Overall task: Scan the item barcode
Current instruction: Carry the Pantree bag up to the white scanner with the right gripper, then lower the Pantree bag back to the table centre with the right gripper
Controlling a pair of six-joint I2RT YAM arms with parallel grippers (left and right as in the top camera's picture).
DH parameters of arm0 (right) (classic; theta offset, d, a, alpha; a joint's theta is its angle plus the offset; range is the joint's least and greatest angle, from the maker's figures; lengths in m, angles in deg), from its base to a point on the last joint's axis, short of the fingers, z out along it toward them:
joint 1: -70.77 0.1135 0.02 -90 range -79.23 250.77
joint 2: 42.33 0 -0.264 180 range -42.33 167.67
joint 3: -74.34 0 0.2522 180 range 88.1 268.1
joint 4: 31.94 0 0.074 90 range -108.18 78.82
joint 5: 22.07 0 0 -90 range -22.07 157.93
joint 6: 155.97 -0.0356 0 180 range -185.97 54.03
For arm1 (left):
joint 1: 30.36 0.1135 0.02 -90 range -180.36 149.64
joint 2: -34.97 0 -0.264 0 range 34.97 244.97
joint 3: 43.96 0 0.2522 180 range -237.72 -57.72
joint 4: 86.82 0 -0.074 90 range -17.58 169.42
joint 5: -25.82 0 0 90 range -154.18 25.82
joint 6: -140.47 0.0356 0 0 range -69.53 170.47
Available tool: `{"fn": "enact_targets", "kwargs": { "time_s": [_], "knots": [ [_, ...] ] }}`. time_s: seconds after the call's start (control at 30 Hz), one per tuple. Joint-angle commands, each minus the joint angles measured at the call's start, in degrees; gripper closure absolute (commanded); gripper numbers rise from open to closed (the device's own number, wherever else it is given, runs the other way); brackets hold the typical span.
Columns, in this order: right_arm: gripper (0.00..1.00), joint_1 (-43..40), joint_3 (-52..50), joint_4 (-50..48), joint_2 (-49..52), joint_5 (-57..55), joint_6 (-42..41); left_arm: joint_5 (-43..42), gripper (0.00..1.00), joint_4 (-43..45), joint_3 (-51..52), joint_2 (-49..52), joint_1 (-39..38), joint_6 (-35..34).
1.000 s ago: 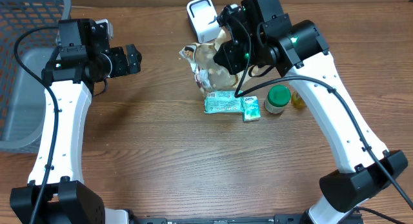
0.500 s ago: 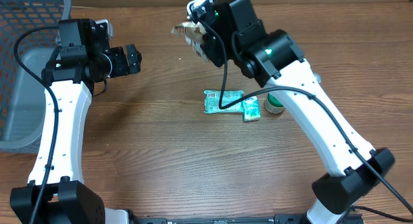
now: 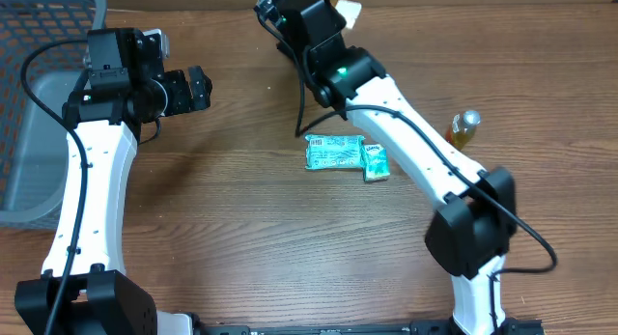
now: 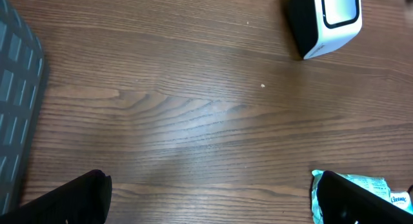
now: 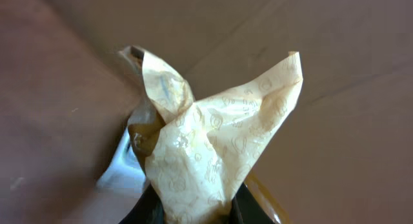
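Right gripper (image 5: 193, 210): jaws clamped on the crumpled cream bag (image 5: 213, 146), held up at the far edge of the table (image 3: 241, 238); no barcode showing. Left gripper (image 3: 198, 88): jaws wide apart, empty, beside the basket (image 3: 29, 103). Scanner (image 4: 326, 20) upright on the table. Green packs (image 3: 333, 153) mid-table, bottle (image 3: 463, 129) to their right.

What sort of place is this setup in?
Probably a mock checkout bench: a white barcode scanner, green tissue packs and a grey mesh basket on a wooden table.
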Motion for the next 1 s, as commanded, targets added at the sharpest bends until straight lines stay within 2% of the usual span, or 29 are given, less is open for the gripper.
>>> {"fn": "enact_targets", "kwargs": {
  "time_s": [0.0, 0.23, 0.43, 0.73, 0.97],
  "knots": [
    [0.96, 0.2, 1.1, -7.1, 3.1, -5.9, 5.3, 0.3, 0.0, 0.1, -0.1, 0.2, -0.4, -0.3],
    [0.96, -0.3, 1.1, -21.3, 8.8, -8.4, 6.2, 0.3, 0.01, 0.1, -0.1, 0.2, -0.4, -0.3],
    [0.96, -0.6, 1.1, -28.6, 12.3, -10.1, 6.2, 0.3, 0.0, 0.1, -0.1, 0.2, -0.4, -0.3],
    [0.96, -1.7, 1.1, -32.6, 15.8, -11.0, 6.1, 0.3, 0.01, 0.1, -0.1, 0.2, -0.4, -0.3],
    [0.96, -2.1, 1.1, -30.9, 16.9, -10.7, -0.8, 0.3, 0.0, 0.1, -0.1, 0.2, -0.4, -0.3]
  ]
}}
